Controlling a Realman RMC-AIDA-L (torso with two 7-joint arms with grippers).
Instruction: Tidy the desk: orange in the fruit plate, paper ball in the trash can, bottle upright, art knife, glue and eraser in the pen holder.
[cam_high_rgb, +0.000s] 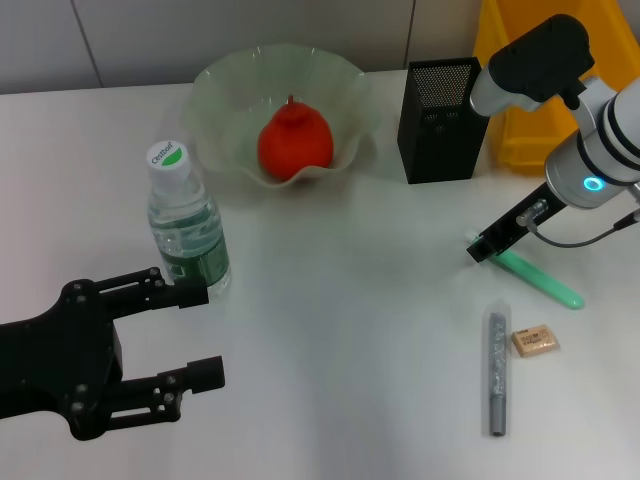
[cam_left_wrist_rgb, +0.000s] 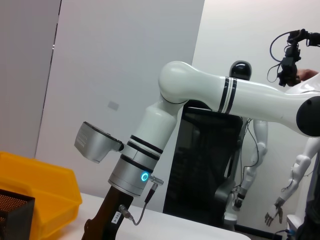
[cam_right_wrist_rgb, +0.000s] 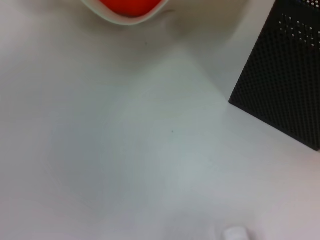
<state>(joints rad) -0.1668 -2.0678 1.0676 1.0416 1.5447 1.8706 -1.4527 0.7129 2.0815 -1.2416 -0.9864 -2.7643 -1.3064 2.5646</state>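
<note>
The orange (cam_high_rgb: 295, 142) is seen inside the fruit plate (cam_high_rgb: 222, 85), which stands at about 12 o'clock on the white table (cam_high_rgb: 350, 320) in the head view. In the right wrist view only the lower part of the orange (cam_right_wrist_rgb: 129, 6) and a piece of the plate's rim (cam_right_wrist_rgb: 125, 19) are shown. The bottle (cam_high_rgb: 185, 225) is standing upright at about 9 o'clock, with its white cap on top.

The left gripper (cam_high_rgb: 195, 332) is held high at about 8 o'clock. Its two black fingers are spread apart and nothing is held between them. The upper finger (cam_high_rgb: 180, 293) appears just beside the lower part of the bottle; whether it touches the bottle cannot be told.

The pen holder (cam_high_rgb: 440, 120) is placed at about 1 o'clock, just beside the fruit plate, and the yellow trash can (cam_high_rgb: 520, 110) is behind it, partly hidden by the right arm. The right gripper (cam_high_rgb: 480, 248) is lowered at about 3 o'clock, at the far end of the green glue stick (cam_high_rgb: 545, 280), which lies flat on the table. Whether its fingers are closed on the glue cannot be told.

The art knife (cam_high_rgb: 496, 370), a grey stick, lies at about 5 o'clock, and the eraser (cam_high_rgb: 533, 342) lies just beside it. The two are apart.
</note>
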